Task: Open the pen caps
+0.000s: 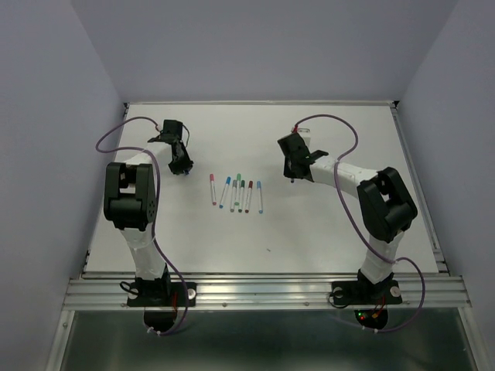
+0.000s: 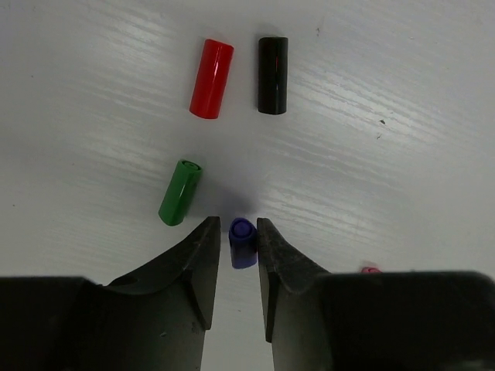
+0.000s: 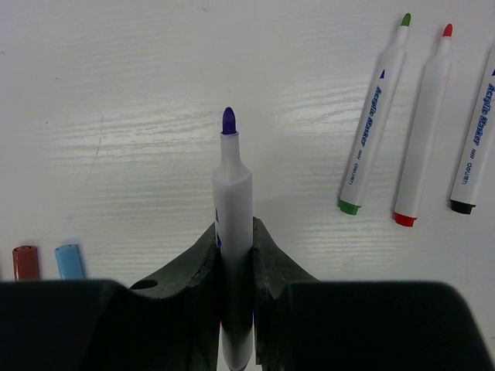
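In the left wrist view, a purple pen cap (image 2: 243, 242) rests on the white table between my left gripper's (image 2: 236, 224) fingertips. The jaws stand slightly apart, with a thin gap at the left finger (image 2: 203, 255). Just beyond lie loose green (image 2: 180, 192), red (image 2: 211, 79) and black (image 2: 272, 75) pen caps. In the right wrist view, my right gripper (image 3: 235, 228) is shut on a white pen (image 3: 234, 185) whose bare purple tip (image 3: 229, 120) points away from the wrist. From above, the left gripper (image 1: 182, 166) is at the back left and the right gripper (image 1: 294, 176) at the back right.
Three uncapped pens, green (image 3: 373, 116), red (image 3: 424, 127) and black (image 3: 476, 147), lie right of the held pen. Brown (image 3: 25, 263) and light blue (image 3: 69, 261) caps lie at its lower left. Several capped pens (image 1: 236, 193) sit in a row mid-table. A pink cap (image 2: 370, 270) peeks beside the left gripper's right finger.
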`<state>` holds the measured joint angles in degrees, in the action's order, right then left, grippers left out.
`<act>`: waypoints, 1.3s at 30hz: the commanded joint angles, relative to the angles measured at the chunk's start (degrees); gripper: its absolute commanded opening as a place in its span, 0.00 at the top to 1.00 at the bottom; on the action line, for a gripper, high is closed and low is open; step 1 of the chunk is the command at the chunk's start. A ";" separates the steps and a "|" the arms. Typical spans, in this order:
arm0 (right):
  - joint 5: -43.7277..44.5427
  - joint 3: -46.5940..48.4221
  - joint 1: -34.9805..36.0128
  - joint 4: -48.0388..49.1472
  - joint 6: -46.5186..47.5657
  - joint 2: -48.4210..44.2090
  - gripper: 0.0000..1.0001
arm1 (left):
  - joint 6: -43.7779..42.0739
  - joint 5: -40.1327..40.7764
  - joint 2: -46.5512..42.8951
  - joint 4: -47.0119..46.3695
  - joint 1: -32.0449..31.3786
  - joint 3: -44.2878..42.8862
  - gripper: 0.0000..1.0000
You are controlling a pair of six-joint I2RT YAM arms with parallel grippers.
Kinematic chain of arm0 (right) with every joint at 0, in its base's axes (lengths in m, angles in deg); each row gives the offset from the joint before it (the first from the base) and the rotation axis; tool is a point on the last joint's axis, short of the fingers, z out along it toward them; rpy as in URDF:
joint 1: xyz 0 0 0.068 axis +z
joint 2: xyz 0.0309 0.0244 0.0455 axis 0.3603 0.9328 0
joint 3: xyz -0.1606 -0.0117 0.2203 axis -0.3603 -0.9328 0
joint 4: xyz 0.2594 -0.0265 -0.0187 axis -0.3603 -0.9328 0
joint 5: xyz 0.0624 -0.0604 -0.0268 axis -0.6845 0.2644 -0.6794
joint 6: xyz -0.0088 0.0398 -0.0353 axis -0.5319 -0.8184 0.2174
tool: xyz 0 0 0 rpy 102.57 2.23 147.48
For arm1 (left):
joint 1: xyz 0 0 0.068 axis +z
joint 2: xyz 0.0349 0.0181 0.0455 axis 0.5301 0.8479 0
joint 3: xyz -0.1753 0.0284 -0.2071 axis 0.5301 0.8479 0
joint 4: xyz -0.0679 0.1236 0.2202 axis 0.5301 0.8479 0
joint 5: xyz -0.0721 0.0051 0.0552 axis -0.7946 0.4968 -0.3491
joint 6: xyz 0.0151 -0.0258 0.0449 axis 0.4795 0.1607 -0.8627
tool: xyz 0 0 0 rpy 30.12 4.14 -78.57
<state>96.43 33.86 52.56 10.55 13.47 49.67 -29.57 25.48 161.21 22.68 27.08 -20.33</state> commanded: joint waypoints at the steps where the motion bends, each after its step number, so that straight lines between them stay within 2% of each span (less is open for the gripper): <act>1: 2.53 2.50 -0.42 -0.09 -1.00 0.40 0.85 | -0.51 2.33 -0.38 0.94 -0.52 -1.83 0.62; 9: 3.41 2.15 -0.42 -0.17 -1.70 1.36 0.83 | -0.51 2.68 0.07 1.29 -0.87 -2.18 0.54; 17: 7.45 4.43 -1.03 -0.18 -1.61 4.61 0.81 | -0.68 0.23 -3.97 -0.02 -1.40 -1.48 0.33; 22: 7.19 6.63 -2.17 -0.18 -1.53 7.77 0.80 | -1.04 -4.42 -11.16 -4.06 -1.58 2.11 0.18; 25: 7.63 7.60 -2.88 -0.17 -1.44 9.62 0.78 | -1.30 -6.54 -14.87 -5.56 -1.75 3.35 0.13; 27: 7.63 7.78 -3.40 -0.26 -1.52 10.24 0.77 | -1.30 -7.07 -16.80 -6.00 -1.66 3.79 0.12; 29: 7.28 7.60 -4.11 -0.26 -1.70 10.59 0.71 | -1.30 -7.16 -17.86 -6.09 -1.66 3.88 0.11; 35: 7.89 7.51 -4.63 -0.18 -1.09 10.59 0.63 | -1.12 -7.68 -17.87 -6.62 -1.66 3.79 0.11; 39: 7.54 7.86 -4.63 -0.26 -0.65 10.33 0.61 | -1.03 -8.04 -17.25 -6.53 -1.66 3.62 0.11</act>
<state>102.20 39.69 48.74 10.18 12.44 59.31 -30.01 18.47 143.90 17.32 25.60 -17.03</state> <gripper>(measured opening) 0.378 0.888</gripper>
